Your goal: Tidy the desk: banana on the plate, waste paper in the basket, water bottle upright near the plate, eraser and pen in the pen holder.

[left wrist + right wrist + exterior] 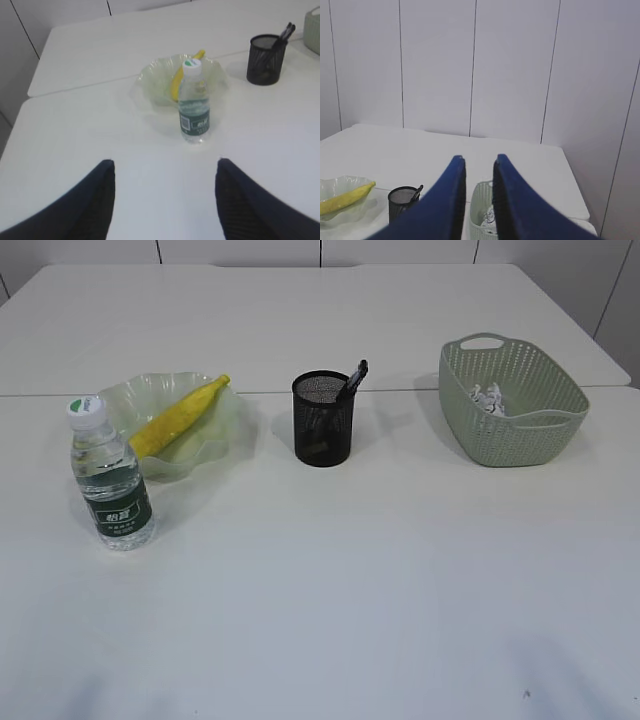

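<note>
A yellow banana (180,415) lies in the pale green plate (225,440). The water bottle (110,480) stands upright just left of and in front of the plate. A black pen (356,375) sticks out of the black mesh pen holder (323,420); the eraser is not clearly visible. Crumpled waste paper (490,398) lies in the green basket (520,430). Neither gripper shows in the exterior view. My left gripper (165,162) is open and empty, above the table in front of the bottle (194,102). My right gripper (479,157) is slightly open and empty, raised high, with the basket (481,210) below it.
The white table has a seam running across behind the plate and the holder. Its right edge lies just past the basket. White wall panels stand behind the table.
</note>
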Tool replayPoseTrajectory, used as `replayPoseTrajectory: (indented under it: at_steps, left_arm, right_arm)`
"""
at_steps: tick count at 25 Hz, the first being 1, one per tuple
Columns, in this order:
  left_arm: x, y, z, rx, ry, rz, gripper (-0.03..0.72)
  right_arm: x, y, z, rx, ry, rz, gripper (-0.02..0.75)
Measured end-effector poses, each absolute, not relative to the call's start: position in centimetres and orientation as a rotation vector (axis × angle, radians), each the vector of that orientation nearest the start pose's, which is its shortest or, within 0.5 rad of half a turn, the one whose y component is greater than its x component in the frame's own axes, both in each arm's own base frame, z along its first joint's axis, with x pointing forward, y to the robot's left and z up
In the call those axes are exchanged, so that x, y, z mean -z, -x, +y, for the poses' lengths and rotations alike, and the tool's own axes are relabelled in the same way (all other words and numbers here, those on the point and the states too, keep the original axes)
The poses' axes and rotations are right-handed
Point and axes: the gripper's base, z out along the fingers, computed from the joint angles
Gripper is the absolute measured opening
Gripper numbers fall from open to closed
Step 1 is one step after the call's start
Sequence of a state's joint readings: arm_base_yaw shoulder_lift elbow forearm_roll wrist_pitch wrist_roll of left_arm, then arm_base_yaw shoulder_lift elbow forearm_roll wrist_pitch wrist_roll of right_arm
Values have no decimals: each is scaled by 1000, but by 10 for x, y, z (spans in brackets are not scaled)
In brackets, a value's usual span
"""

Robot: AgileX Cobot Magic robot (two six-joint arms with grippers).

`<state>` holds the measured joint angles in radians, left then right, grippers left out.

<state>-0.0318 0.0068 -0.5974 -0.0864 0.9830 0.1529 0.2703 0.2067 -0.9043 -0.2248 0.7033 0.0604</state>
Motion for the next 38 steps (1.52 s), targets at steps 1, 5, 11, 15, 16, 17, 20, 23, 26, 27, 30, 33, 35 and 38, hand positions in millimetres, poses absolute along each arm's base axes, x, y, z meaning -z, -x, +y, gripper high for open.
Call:
replayPoseTrajectory:
  at_steps: [1, 5, 11, 15, 16, 17, 20, 23, 26, 27, 30, 33, 35, 38]
  left_arm:
    - [-306, 13, -6, 23, -180, 1893, 447]
    - [-294, 10, -9, 54, -192, 1961, 447]
    - [-289, 10, -9, 58, -208, 1998, 436]
    - [-281, 10, -10, 59, -226, 2054, 431]
    - [-281, 10, -10, 58, -228, 2056, 428]
    - [-281, 10, -10, 58, -228, 2056, 423]
    - [-281, 10, -10, 58, -228, 2056, 414]
    - [-281, 10, -10, 56, -230, 2056, 413]
    - [-281, 10, -10, 56, -230, 2056, 410]
    - [-281, 10, -10, 55, -232, 2056, 409]
    - [-281, 10, -10, 55, -232, 2056, 407]
    - [-281, 10, -10, 55, -232, 2056, 406]
    - [-281, 10, -10, 55, -232, 2056, 406]
    - [-281, 10, -10, 56, -232, 2056, 405]
  right_arm:
    - [-419, 13, -17, -19, 169, 1477, 144]
    - [-417, 15, -16, -19, 193, 1485, 144]
    - [-414, 16, -13, -41, 231, 1512, 145]
    - [-412, 23, -14, -53, 237, 1503, 145]
    - [-411, 26, -15, -56, 235, 1499, 145]
    - [-411, 29, -15, -58, 233, 1490, 144]
    - [-407, 34, -17, -57, 232, 1499, 145]
    - [-406, 36, -17, -59, 233, 1513, 144]
    - [-405, 36, -18, -59, 234, 1513, 145]
    - [-405, 36, -18, -59, 234, 1513, 145]
    - [-401, 36, -18, -36, 258, 1555, 145]
    - [-398, 38, -18, -31, 272, 1579, 144]
    - [-396, 43, -19, -38, 271, 1571, 144]
    - [-387, 45, -19, -53, 275, 1585, 144]
